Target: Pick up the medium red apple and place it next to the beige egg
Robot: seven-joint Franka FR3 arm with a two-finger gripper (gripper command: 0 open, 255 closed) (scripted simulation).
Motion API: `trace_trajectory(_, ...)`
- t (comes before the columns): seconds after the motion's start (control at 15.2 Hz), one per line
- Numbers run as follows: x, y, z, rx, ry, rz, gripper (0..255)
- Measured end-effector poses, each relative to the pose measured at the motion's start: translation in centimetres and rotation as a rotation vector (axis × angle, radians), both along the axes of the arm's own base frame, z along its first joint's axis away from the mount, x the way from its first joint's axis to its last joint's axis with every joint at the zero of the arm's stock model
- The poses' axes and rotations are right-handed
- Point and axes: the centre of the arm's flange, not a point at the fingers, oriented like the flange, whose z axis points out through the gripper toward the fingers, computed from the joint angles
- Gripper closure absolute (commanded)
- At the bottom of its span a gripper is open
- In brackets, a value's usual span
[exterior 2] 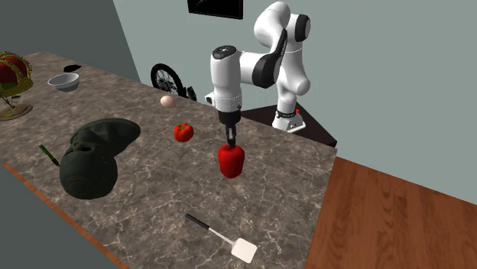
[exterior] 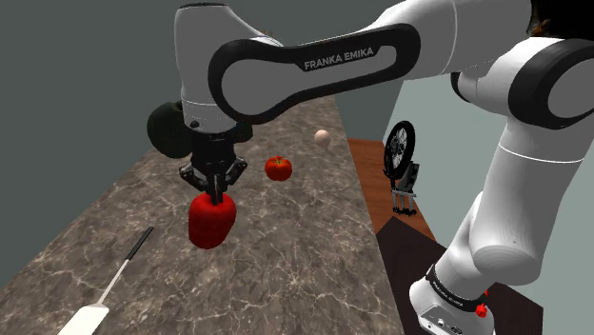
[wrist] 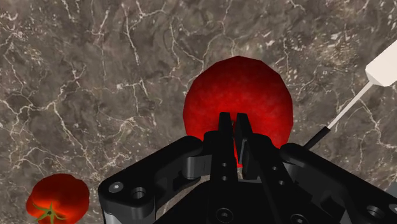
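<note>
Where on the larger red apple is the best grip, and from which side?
At its top centre, from straight above. The red apple is upright with its top facing the gripper, whose jaws are nearly shut on a narrow part there; the rounded body is wider, likely needing fuller opening.

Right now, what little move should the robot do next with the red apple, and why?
Probably carry it toward the small beige egg. The black two-finger tool is shut on the top of the big red apple, and the egg lies farther along the dark marbled counter, past a smaller red fruit with a green top, so steer beside that.
</note>
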Motion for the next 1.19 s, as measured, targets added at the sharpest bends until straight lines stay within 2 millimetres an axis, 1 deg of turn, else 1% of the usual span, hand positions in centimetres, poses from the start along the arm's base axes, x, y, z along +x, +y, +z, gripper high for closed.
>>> trace_trajectory(0.46,-0.3,0.0,3.8,0.000,0.000,0.000,255)
trace_trajectory(1.19,-0.2,0.0,9.5,0.000,0.000,0.000,255)
